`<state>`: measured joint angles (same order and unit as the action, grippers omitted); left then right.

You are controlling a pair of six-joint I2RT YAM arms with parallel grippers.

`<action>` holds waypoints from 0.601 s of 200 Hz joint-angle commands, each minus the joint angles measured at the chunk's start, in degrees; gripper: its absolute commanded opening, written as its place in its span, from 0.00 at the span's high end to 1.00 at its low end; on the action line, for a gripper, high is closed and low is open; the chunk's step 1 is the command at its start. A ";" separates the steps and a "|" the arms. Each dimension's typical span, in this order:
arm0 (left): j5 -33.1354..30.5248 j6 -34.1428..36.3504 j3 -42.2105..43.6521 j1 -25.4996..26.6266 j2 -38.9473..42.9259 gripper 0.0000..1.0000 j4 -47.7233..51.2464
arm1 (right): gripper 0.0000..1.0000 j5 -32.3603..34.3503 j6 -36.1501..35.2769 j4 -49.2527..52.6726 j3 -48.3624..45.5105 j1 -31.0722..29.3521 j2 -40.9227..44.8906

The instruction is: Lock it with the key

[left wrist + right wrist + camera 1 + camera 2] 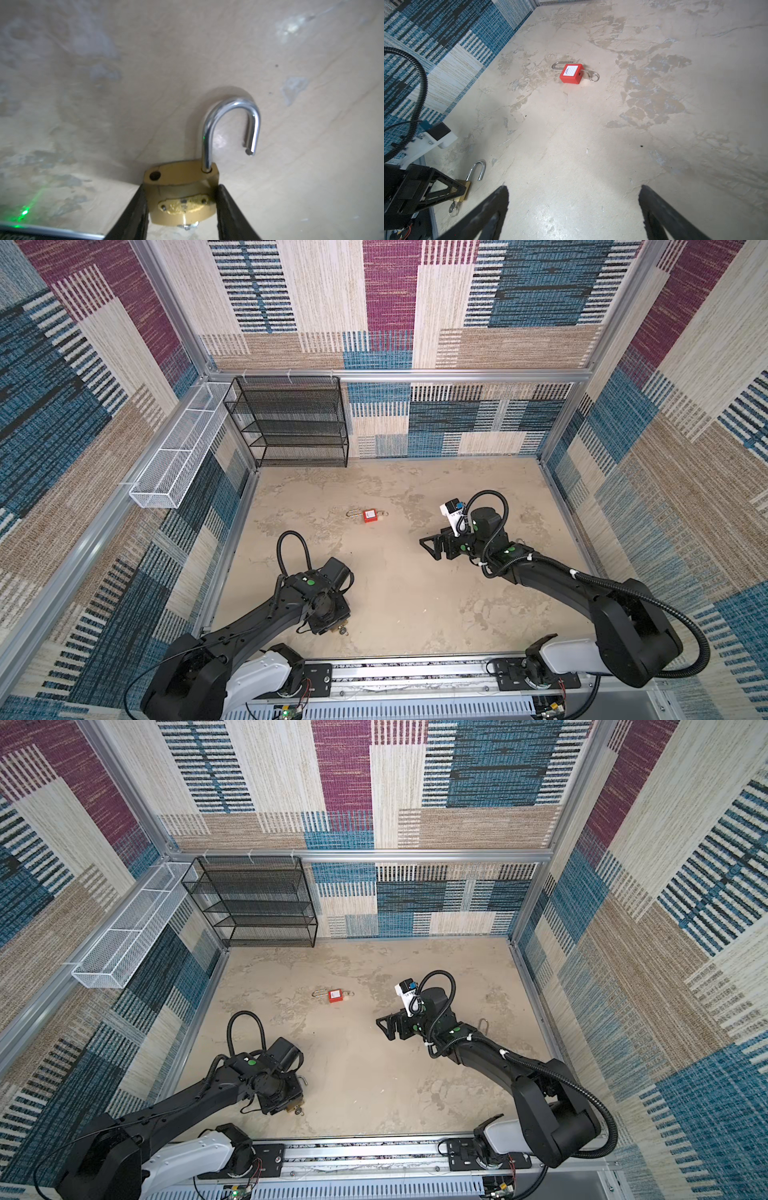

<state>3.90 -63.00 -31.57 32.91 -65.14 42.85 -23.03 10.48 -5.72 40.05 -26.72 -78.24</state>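
In a top view, the brass padlock [335, 626] lies on the surface [395, 593] beneath my left wrist. Left wrist view: my left pincer [180, 193] clamps its body, with the shackle [206, 141] open and the key [188, 226] in it. Right wrist view: my right pincer [573, 191] gapes wide and empty. I judge the grasp is the step in hand; next I must press the shackle home and turn the key.
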 commanded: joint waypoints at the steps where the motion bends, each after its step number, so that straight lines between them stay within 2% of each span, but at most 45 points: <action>1: 1.79 0.07 -1.63 -0.03 -2.87 0.57 -4.38 | 0.01 -1.23 2.19 -2.82 -0.27 -0.02 0.70; 17: 2.99 0.41 -3.15 -0.03 -7.18 0.55 -7.44 | 0.01 -1.77 3.57 -3.75 -1.32 -0.09 0.92; 41: 4.37 1.44 -6.39 -0.03 -13.64 0.48 -10.28 | 0.01 -3.62 4.66 -3.08 -1.93 -0.08 1.31; 48: 4.24 2.09 -7.53 -0.03 -14.93 0.44 -10.25 | 0.01 -3.82 4.98 -2.81 -2.16 -0.04 1.70; 59: 3.48 3.00 -8.81 -0.03 -16.00 0.32 -10.03 | 0.01 -3.48 5.11 -2.19 -2.56 -0.09 2.38; 104: 0.23 4.89 -9.82 -0.45 -9.47 0.27 -7.43 | 0.01 -2.62 6.20 -1.25 -5.01 -0.19 5.41; 120: -0.47 6.98 -10.07 -2.10 -5.86 0.26 -5.05 | 0.01 -3.02 7.44 -3.08 -7.56 -2.17 6.37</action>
<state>6.22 -59.81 -40.99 32.45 -74.74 37.43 -25.54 15.79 -6.79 34.79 -27.03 -72.93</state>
